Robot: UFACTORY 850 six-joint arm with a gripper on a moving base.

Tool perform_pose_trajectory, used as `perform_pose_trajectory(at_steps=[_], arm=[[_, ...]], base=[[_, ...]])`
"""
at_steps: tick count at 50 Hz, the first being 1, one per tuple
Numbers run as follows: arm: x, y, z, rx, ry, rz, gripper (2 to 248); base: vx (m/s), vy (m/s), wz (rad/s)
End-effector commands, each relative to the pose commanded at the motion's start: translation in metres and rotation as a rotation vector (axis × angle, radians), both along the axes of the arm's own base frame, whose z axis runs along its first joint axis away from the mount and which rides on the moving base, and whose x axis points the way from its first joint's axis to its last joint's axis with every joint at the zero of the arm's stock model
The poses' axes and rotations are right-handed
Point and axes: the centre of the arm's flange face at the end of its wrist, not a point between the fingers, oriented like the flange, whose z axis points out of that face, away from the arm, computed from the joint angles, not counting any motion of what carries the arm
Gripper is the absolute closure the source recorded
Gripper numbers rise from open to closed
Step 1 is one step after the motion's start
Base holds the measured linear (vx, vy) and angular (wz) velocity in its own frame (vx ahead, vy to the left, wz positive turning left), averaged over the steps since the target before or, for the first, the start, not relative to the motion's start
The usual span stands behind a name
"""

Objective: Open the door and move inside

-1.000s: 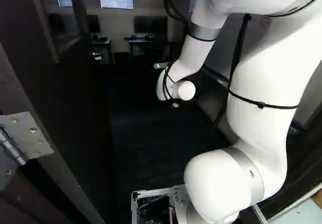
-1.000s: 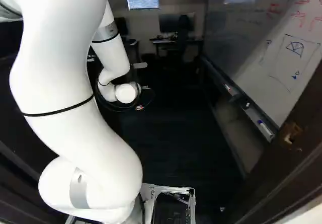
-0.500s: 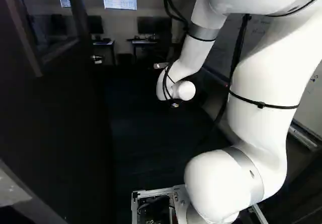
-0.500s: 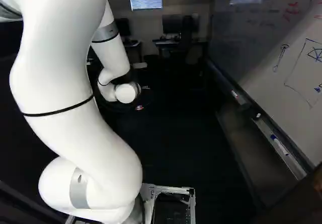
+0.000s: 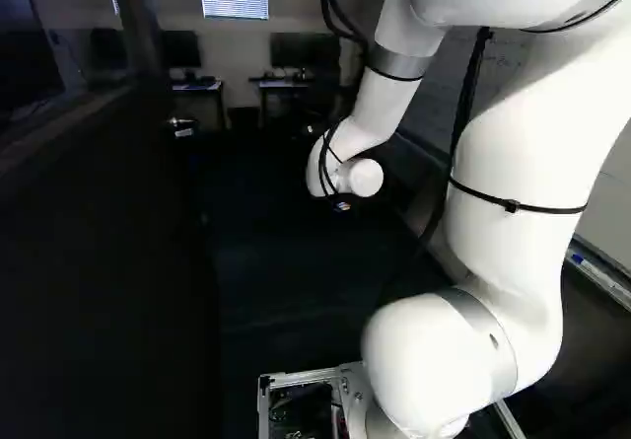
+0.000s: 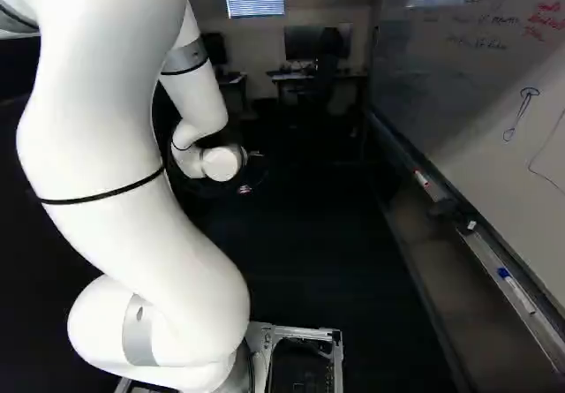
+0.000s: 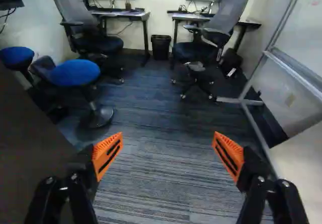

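Wrist view: the claw (image 7: 167, 141) has its fingers spread wide, with nothing between the orange pads (image 7: 106, 154), and carpet (image 7: 163, 183) showing through the gap. The door (image 5: 89, 281) is the dark panel filling the left of the left base view; in the wrist view it comes up beside the claw on the robot's left, the nearer finger close to it in the picture, though I cannot tell whether anything touches. It stands swung open, its long face running ahead, roughly along the line of travel, and a small bright fitting (image 5: 184, 128) near its far end may be the handle. The one arm (image 6: 132, 163) reaches forward into the room. On the opposite side a whiteboard (image 6: 494, 75) with its marker tray (image 6: 512, 296) forms the other wall of the lane, so the coming move turns on keeping between the two. Farther ahead on the door's side is a blue stool (image 7: 75, 74); beyond it are office chairs (image 7: 90, 30) and a bin (image 7: 161, 47). The opening part looks done, I judge, and the entry well along. What it calls for next is a slow, straight drive in, without gripping; drifting left could scrape the door, drifting right could catch the tray.
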Motion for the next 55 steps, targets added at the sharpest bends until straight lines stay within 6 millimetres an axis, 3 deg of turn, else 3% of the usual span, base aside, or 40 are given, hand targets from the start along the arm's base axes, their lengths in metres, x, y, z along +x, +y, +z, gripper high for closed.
perform_pose_trajectory(at_steps=[55], arm=[[0.0000,0.0000,0.0000,0.000,0.000,0.000,3]], base=[[0.224,0.007,0.000]])
